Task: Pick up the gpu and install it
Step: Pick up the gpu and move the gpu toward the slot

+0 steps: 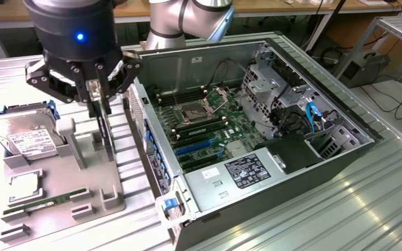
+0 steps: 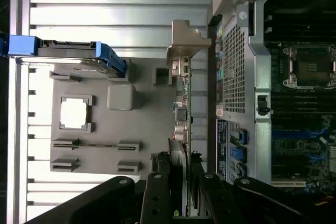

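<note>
Fig.: fingers [image 2: 164,169] clamped on gpu [image 1: 105,130], hanging upright directly below them, w/ grey holder [image 1: 54,172] underneath. Grasp made; install into PC case [image 1: 208,63] beside them not yet done.

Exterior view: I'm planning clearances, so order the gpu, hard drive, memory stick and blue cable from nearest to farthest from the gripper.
1. gpu, upright above the tray, held by the gripper.
2. hard drive and memory stick, on the tray at the exterior view's left: too close to call.
3. blue cable, inside the case at the exterior view's right.
</note>
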Controlling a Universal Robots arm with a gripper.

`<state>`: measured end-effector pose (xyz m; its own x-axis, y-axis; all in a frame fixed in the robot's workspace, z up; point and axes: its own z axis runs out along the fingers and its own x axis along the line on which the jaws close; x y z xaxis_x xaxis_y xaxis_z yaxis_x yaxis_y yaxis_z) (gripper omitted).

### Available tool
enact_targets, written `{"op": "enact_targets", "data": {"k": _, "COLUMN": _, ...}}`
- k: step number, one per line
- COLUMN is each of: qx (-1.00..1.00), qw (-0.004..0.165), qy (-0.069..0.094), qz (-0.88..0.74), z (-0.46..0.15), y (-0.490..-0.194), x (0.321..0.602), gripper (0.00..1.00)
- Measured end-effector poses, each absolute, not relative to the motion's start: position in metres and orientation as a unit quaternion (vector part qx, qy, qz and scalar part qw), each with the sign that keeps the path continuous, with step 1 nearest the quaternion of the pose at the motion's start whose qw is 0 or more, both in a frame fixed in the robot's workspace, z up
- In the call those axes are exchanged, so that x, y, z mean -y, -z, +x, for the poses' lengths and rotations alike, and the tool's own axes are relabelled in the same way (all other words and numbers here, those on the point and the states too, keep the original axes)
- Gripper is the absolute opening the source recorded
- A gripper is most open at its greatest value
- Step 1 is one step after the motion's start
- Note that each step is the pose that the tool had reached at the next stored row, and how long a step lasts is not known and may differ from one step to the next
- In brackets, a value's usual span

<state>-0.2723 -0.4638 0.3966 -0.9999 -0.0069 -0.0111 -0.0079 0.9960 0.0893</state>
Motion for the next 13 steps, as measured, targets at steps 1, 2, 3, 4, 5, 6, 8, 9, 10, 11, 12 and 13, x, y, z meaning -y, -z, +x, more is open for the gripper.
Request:
{"op": "enact_targets", "data": {"k": 1, "qx": -0.999, "qw": 0.005, "qy": -0.046, "qz": -0.004, "z": -0.267, "y": -0.402, "x": 0.465, "gripper": 0.26}}
{"op": "enact_targets", "data": {"k": 2, "qx": -0.999, "qw": 0.005, "qy": -0.047, "qz": -0.004, "z": -0.261, "y": -0.406, "x": 0.467, "gripper": 0.26}}
{"op": "enact_targets", "data": {"k": 3, "qx": -0.999, "qw": 0.005, "qy": -0.047, "qz": -0.004, "z": -0.256, "y": -0.409, "x": 0.468, "gripper": 0.26}}
{"op": "enact_targets", "data": {"k": 4, "qx": -0.999, "qw": 0.005, "qy": -0.048, "qz": -0.004, "z": -0.252, "y": -0.411, "x": 0.468, "gripper": 0.26}}
{"op": "enact_targets", "data": {"k": 5, "qx": -0.999, "qw": 0.005, "qy": -0.049, "qz": -0.004, "z": -0.247, "y": -0.413, "x": 0.469, "gripper": 0.26}}
{"op": "enact_targets", "data": {"k": 6, "qx": -0.999, "qw": 0.005, "qy": -0.049, "qz": -0.004, "z": -0.242, "y": -0.415, "x": 0.470, "gripper": 0.26}}
{"op": "enact_targets", "data": {"k": 8, "qx": -0.999, "qw": 0.004, "qy": -0.051, "qz": -0.004, "z": -0.225, "y": -0.420, "x": 0.472, "gripper": 0.26}}
{"op": "enact_targets", "data": {"k": 9, "qx": -0.999, "qw": 0.004, "qy": -0.052, "qz": -0.004, "z": -0.216, "y": -0.422, "x": 0.473, "gripper": 0.26}}
{"op": "enact_targets", "data": {"k": 10, "qx": -0.999, "qw": 0.004, "qy": -0.052, "qz": -0.004, "z": -0.211, "y": -0.423, "x": 0.474, "gripper": 0.26}}
{"op": "enact_targets", "data": {"k": 11, "qx": -0.999, "qw": 0.004, "qy": -0.053, "qz": -0.004, "z": -0.207, "y": -0.424, "x": 0.474, "gripper": 0.26}}
{"op": "enact_targets", "data": {"k": 12, "qx": -0.999, "qw": 0.004, "qy": -0.053, "qz": -0.004, "z": -0.203, "y": -0.425, "x": 0.474, "gripper": 0.26}}
{"op": "enact_targets", "data": {"k": 13, "qx": -0.999, "qw": 0.004, "qy": -0.053, "qz": -0.004, "z": -0.197, "y": -0.425, "x": 0.475, "gripper": 0.26}}
